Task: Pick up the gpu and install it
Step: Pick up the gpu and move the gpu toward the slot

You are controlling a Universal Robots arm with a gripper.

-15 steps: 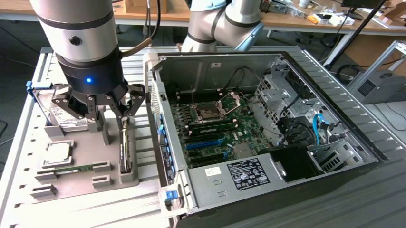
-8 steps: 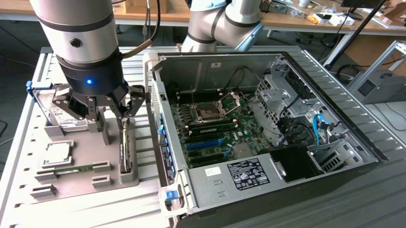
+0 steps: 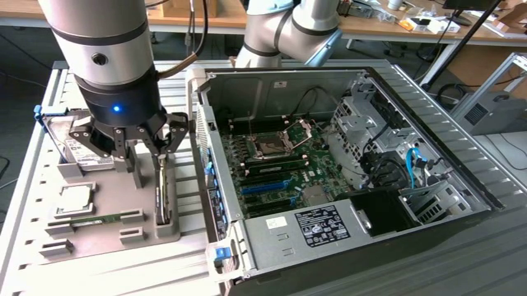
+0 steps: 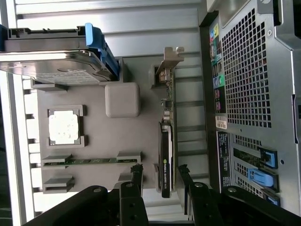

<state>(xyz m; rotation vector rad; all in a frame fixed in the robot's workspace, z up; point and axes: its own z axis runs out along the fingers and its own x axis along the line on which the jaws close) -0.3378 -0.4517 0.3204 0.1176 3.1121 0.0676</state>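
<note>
Sitting at bottom centre of the exterior view, in the near corner of an open black-and-grey metal computer case (image 3: 461,179): grey boxy power supply with a printed label (image 3: 317,229).

Lying across the lower left, resting on a slotted aluminium table (image 3: 165,271): grey moulded plastic holder tray (image 3: 107,237).

Sitting in the tray's near slot: narrow green RAM stick (image 3: 92,220). Lying flat just behind it in a square pocket: silver square processor chip (image 3: 73,197).

Standing on its long edge along the tray's side towards the exterior view's right, just beside the case wall, not yet lifted: the gpu (image 3: 163,197) (image 4: 166,155), a thin dark circuit card with a silver metal end bracket.

Hanging over the card at centre left, on a thick grey robot arm (image 3: 103,43): black multi-link gripper (image 3: 152,161) (image 4: 160,167), fingers (image 4: 137,172) partly open, straddling one end of the card, a gap showing on each side.

Standing propped behind the gripper at the tray's far end, in a blue plastic carrier (image 3: 39,112): silver hard drive with white label (image 3: 76,151).

Lying deeper inside the case at centre: green motherboard (image 3: 276,169).
</note>
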